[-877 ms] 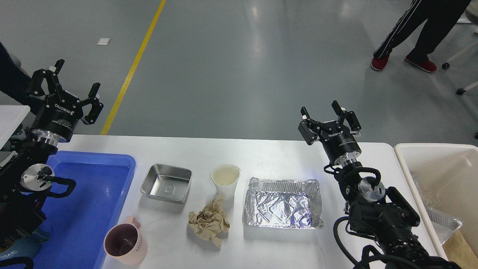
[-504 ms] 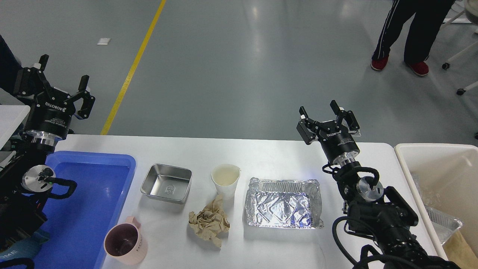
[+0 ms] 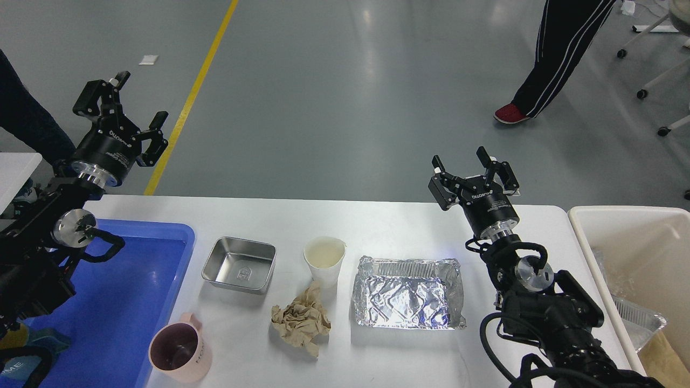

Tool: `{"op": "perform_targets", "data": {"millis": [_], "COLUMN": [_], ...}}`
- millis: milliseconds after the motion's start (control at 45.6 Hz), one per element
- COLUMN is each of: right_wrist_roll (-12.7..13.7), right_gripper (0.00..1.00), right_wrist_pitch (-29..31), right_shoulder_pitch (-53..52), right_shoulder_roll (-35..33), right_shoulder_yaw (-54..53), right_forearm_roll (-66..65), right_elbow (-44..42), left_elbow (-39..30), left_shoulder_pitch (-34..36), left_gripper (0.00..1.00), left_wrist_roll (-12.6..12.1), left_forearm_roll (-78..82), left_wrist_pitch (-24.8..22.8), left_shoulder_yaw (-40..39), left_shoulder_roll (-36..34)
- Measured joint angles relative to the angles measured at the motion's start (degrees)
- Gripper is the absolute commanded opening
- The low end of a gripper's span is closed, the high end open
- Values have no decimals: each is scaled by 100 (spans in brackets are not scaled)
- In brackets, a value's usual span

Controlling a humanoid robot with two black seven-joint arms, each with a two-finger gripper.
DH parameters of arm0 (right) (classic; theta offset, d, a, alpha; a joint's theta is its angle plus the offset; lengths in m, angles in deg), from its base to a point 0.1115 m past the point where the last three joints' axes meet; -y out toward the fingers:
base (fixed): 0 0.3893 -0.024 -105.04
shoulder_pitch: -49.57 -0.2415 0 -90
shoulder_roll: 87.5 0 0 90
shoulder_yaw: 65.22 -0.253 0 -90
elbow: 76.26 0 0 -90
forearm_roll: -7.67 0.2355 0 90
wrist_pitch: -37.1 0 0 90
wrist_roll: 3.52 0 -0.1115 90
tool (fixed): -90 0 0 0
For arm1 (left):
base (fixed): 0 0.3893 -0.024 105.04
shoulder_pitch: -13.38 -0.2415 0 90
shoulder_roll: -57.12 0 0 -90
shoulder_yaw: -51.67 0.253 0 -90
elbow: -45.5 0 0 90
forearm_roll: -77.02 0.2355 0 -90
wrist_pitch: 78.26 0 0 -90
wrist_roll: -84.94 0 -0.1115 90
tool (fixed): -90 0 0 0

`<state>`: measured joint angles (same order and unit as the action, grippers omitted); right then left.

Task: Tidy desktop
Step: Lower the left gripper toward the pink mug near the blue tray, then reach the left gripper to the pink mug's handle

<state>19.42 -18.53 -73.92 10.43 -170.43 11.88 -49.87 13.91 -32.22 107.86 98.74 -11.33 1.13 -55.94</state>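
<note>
The white desktop (image 3: 388,226) carries a steel tray (image 3: 239,265), a white paper cup (image 3: 324,260), a crumpled brown paper (image 3: 299,320), an empty foil tray (image 3: 408,292) and a pink mug (image 3: 180,354) at the front edge. My left gripper (image 3: 123,105) is open and empty, raised beyond the table's far left corner. My right gripper (image 3: 468,160) is open and empty, raised over the far edge, behind the foil tray.
A blue plastic tray (image 3: 135,302) lies at the left end. A cream-white bin (image 3: 641,242) holding a foil tray and clear wrap stands past the right end. A person's legs (image 3: 555,59) move on the floor behind.
</note>
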Motion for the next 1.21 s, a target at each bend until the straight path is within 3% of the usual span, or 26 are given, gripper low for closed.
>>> {"op": "perform_targets", "data": {"millis": [154,263,329,483,724,1075,1206], "right_wrist_roll": [1,0,0,0,0,0,-1], "right_gripper": [100,100,100,100,100,100,100], "right_wrist_pitch": [-3,-39,-51,-53,-36,-13,-9], "right_shoulder_pitch": [2,-2,-8,2,24,-12,-9], "right_shoulder_roll": [8,-5,-32,-110,-179,-364,-385], "right_shoulder_yaw": [6,8,11,3,-2,-9,-9], "right_forearm_roll": [0,0,0,0,0,10,10], "right_elbow": [23,40,51,67,68,78,112], "left_elbow": [7,-73,-282,-1277,-3023,-5485,-6045], "left_shoulder_pitch": [336,371,400,602,878,267,117], "left_gripper": [97,97,97,97,97,97,97], "left_wrist_roll": [-696,-868,-879,-955,-1578,-1311,-1290], "left_forearm_roll": [228,302,441,651,755,2127,2410], "left_wrist_pitch": [552,442,125,-307,-447,-231,-498], "left_shoulder_yaw": [1036,1484,2192,3683,4735,5203,5184], "left_shoulder_roll": [-104,-439,-789,-1946,-3788,-6000,-6885]}}
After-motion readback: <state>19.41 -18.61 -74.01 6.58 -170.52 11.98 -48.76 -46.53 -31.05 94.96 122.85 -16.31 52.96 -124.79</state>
